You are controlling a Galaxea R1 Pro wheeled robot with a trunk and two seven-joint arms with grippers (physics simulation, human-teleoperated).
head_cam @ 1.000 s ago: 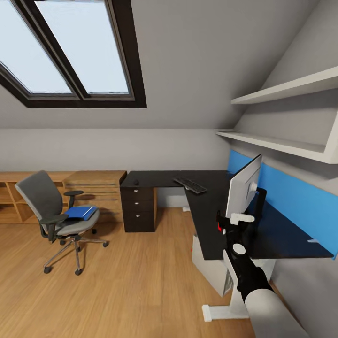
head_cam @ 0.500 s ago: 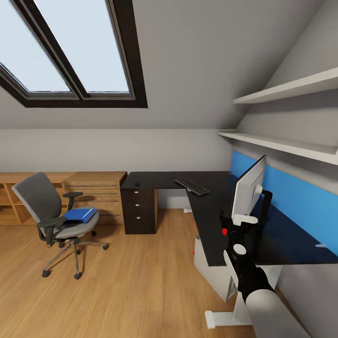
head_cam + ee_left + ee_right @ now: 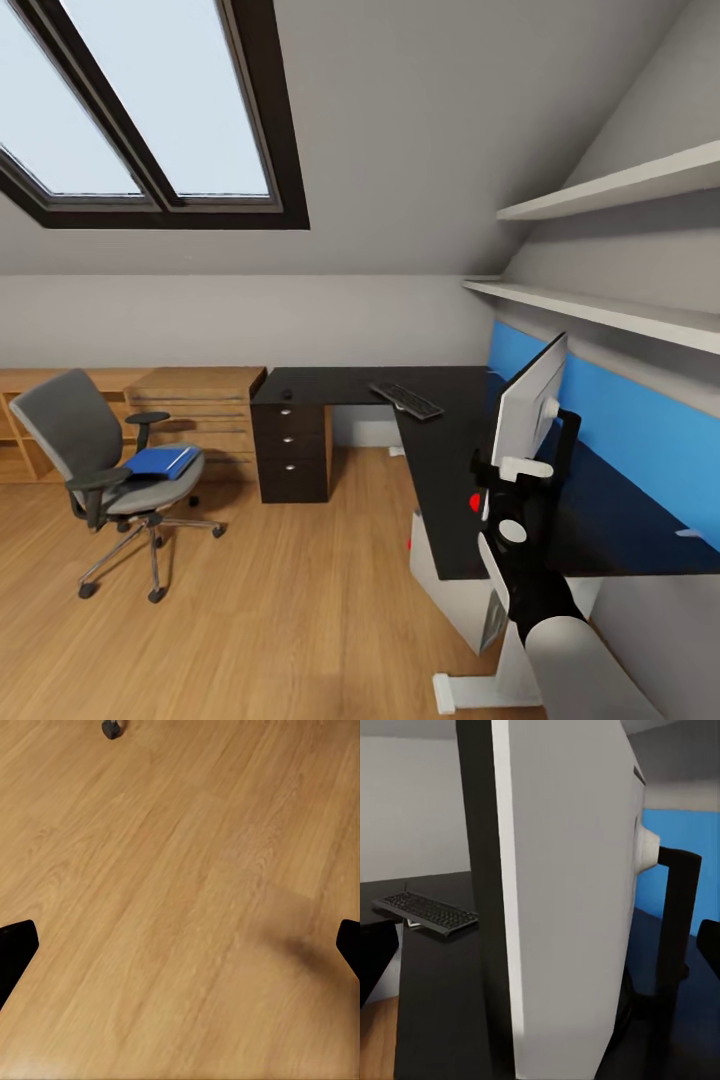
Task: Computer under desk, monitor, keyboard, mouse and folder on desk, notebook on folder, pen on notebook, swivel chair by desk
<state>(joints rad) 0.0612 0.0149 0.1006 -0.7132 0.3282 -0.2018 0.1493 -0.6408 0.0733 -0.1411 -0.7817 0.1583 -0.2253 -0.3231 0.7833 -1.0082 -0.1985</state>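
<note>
Fingers of right gripper [image 3: 540, 945] spread, straddling monitor [image 3: 528, 398] on desk [image 3: 450, 450]; left fingers [image 3: 15, 949] spread over floor. Keyboard [image 3: 405, 398] on desk, computer [image 3: 455, 590] beneath. Folder [image 3: 160, 461] on swivel chair [image 3: 95, 460], still to move.

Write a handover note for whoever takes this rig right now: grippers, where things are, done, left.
Right gripper: fingers spread around the monitor; whether it grips, I can't tell.
Left gripper: open over bare floor.
Done: monitor and keyboard sit on the desk; computer is under it.
Left: folder lies on the swivel chair, which stands away from the desk. Small dark item, maybe the mouse.
</note>
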